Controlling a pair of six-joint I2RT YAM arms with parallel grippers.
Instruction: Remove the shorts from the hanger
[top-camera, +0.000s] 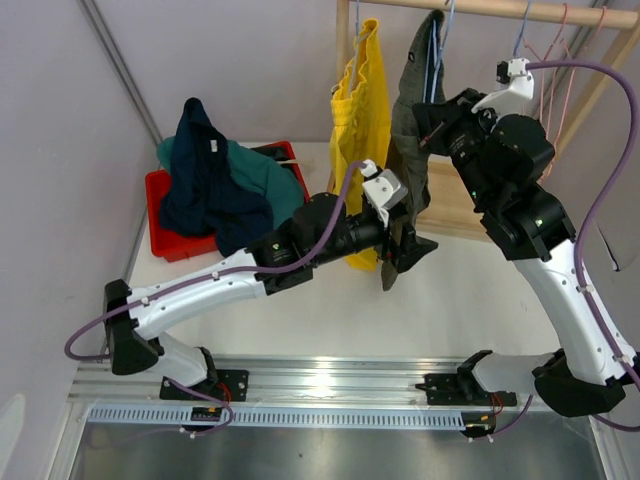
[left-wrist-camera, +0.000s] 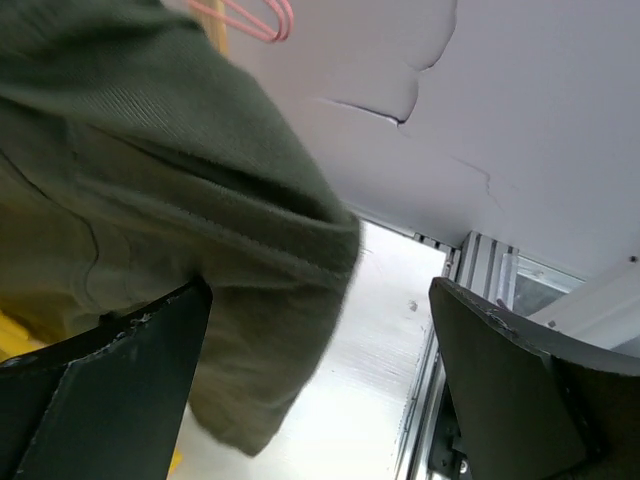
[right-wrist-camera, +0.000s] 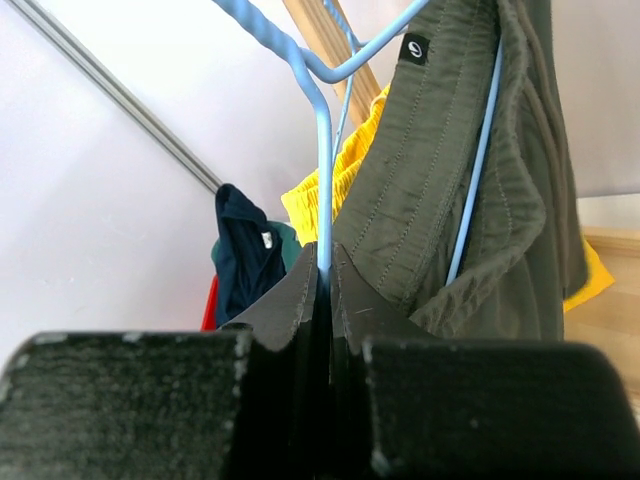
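Olive-grey shorts (top-camera: 410, 120) hang on a blue hanger (top-camera: 436, 50) from the wooden rail (top-camera: 480, 8), with yellow shorts (top-camera: 360, 100) hanging just to their left. My right gripper (top-camera: 430, 125) is shut on the blue hanger's wire (right-wrist-camera: 323, 150), beside the olive waistband (right-wrist-camera: 450, 150). Lower down, my left gripper (top-camera: 403, 255) stands open around the olive shorts' bottom hem. In the left wrist view that hem (left-wrist-camera: 260, 330) hangs between the wide-apart fingers (left-wrist-camera: 100, 390), nearer the left one. Navy shorts (top-camera: 205, 180) and teal shorts (top-camera: 265, 175) lie heaped in a red bin (top-camera: 160, 205).
Pink hangers (top-camera: 560, 50) hang bare at the right end of the rail. The rack's wooden frame (top-camera: 345, 40) stands on the table, at its back. A metal rail (top-camera: 330, 380) runs along the near edge by the arm bases. Purple walls close in left and right.
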